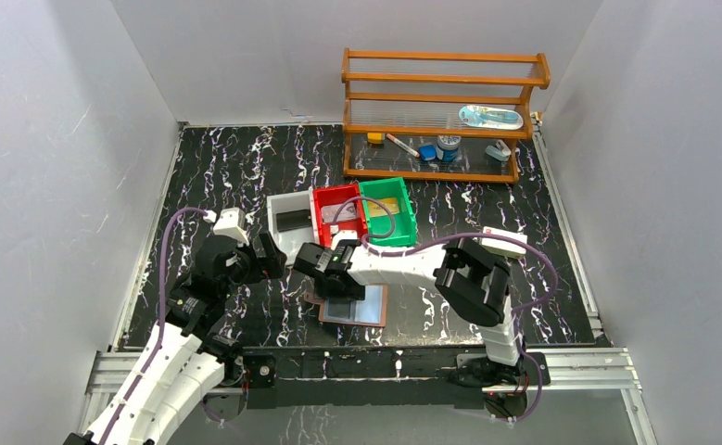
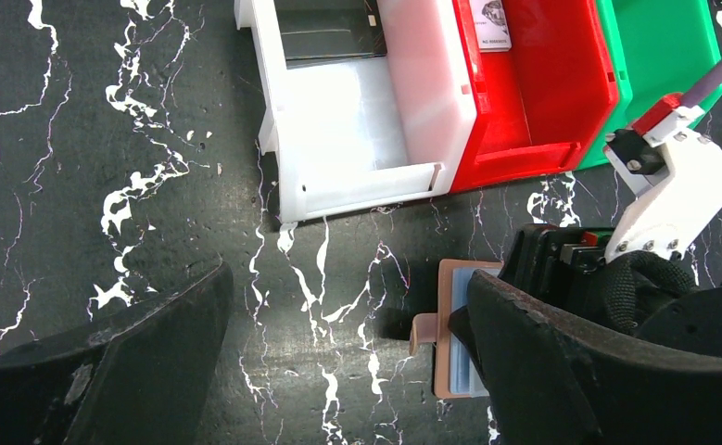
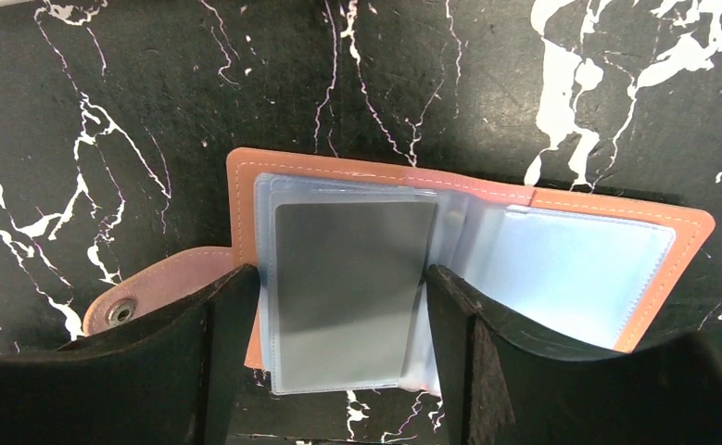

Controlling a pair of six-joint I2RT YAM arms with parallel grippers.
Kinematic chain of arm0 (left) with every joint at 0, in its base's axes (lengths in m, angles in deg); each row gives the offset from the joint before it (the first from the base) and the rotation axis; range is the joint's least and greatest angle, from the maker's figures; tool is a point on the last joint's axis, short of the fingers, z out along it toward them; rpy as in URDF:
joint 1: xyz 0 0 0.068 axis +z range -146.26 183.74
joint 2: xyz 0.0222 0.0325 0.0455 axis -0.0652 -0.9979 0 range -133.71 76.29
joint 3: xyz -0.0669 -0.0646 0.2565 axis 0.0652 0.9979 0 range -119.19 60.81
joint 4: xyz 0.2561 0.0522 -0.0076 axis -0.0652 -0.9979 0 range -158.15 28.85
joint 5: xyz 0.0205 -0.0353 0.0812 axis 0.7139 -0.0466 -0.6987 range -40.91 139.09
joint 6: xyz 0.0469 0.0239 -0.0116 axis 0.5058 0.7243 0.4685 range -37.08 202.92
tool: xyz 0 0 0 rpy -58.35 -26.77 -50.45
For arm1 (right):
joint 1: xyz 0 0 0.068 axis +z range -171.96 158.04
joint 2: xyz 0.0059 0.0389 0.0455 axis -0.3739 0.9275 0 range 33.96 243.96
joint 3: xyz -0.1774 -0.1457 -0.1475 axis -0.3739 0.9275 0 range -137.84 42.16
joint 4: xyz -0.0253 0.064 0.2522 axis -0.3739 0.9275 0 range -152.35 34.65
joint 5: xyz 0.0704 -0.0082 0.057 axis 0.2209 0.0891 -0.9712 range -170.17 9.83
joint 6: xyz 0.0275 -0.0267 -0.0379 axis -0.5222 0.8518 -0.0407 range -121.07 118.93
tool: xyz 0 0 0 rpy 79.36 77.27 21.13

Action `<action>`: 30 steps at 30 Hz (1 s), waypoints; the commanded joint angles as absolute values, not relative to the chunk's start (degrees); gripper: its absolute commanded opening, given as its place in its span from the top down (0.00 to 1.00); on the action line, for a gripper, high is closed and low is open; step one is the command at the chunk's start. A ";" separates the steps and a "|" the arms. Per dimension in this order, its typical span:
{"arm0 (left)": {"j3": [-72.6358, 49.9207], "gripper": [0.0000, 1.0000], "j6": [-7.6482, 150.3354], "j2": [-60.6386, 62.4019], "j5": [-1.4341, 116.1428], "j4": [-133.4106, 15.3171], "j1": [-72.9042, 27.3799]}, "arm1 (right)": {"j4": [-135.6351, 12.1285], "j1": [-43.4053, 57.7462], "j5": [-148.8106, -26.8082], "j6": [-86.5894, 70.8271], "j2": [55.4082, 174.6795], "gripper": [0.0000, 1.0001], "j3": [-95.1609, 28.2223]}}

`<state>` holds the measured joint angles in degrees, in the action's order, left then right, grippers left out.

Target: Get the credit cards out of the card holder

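One grey card (image 3: 352, 306) sits in the card holder (image 3: 241, 204), spread right hand (image 3: 338, 274) straddling it.

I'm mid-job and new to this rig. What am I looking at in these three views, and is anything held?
These are two robot arms with two-finger grippers. The top view looks down from behind them, and the other two come from wrist cameras. On the black marbled table lie an open card holder, a white bin, a red bin, a green bin and a wooden rack. The right gripper straddles the holder's pocket with a grey card, jaws apart. The left gripper hangs open nearby, holding nothing.
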<state>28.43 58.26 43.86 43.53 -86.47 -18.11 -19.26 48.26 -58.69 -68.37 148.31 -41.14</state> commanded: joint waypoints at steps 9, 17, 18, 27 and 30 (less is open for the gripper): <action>28.40 0.04 58.58 43.86 42.96 -85.85 -17.88 | -26.12 47.74 -63.49 -68.01 144.02 0.23 -34.78; 28.32 0.04 58.58 43.54 43.25 -85.85 -17.89 | -24.08 47.74 -61.37 -66.81 140.76 0.21 -37.39; 28.30 0.04 58.58 43.54 43.40 -85.91 -17.88 | -23.47 47.74 -61.02 -66.89 140.77 0.21 -37.65; 28.39 0.04 58.49 43.50 43.43 -85.80 -17.88 | -21.33 47.74 -61.45 -67.96 143.34 0.25 -37.55; 28.38 0.04 58.49 43.44 43.39 -85.89 -17.93 | -24.18 47.69 -63.53 -67.29 143.88 0.29 -36.31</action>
<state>28.43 58.26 43.36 43.55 -86.47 -18.11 -22.84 47.54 -62.41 -67.06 143.50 -36.09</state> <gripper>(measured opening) 0.961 0.730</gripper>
